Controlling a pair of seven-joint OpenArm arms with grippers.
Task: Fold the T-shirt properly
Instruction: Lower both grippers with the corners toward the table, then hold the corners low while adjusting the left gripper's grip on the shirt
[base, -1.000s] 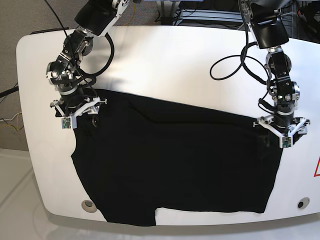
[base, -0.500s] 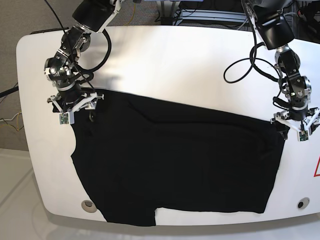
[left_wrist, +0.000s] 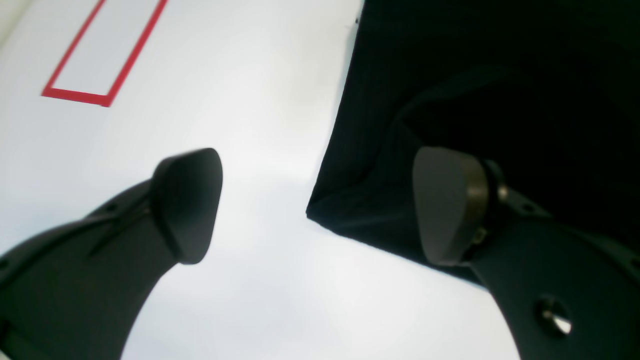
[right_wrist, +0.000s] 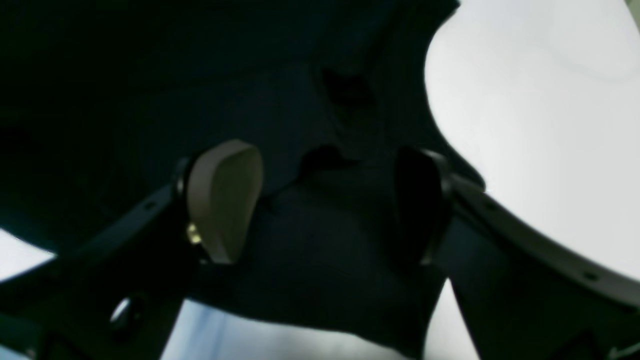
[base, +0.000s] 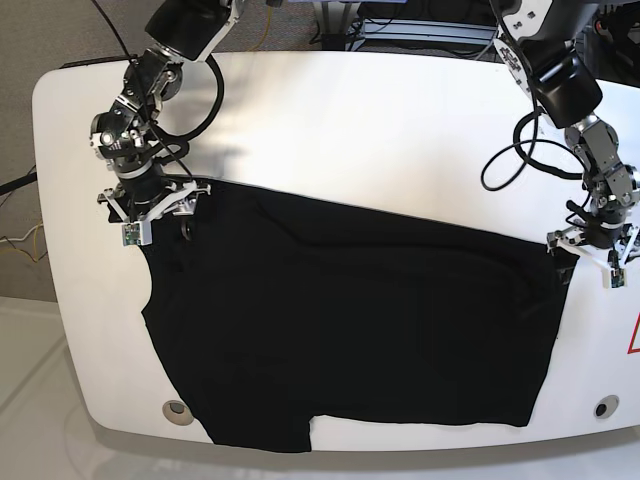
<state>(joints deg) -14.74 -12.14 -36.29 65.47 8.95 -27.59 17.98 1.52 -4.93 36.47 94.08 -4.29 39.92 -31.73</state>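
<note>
The black T-shirt (base: 350, 330) lies spread flat over most of the white table (base: 350, 130), with only its front left part reaching the near edge. My right gripper (base: 150, 205) hovers open over the shirt's far left corner. In the right wrist view its fingers (right_wrist: 225, 200) straddle dark cloth (right_wrist: 310, 250) without pinching it. My left gripper (base: 597, 258) stands open at the shirt's far right corner. In the left wrist view one finger (left_wrist: 187, 200) is over bare table, the other over the T-shirt (left_wrist: 500, 75), and the cloth's corner lies between them.
A red outline (left_wrist: 102, 50) is marked on the table to the right of the shirt. Two round inserts (base: 176, 409) (base: 601, 408) sit near the front edge. Arm cables (base: 520, 150) loop above the far right of the table.
The left gripper has moved right, from over the shirt's corner toward the table's right side, and its jaws have widened. The right gripper has shifted slightly left and away, staying open.
</note>
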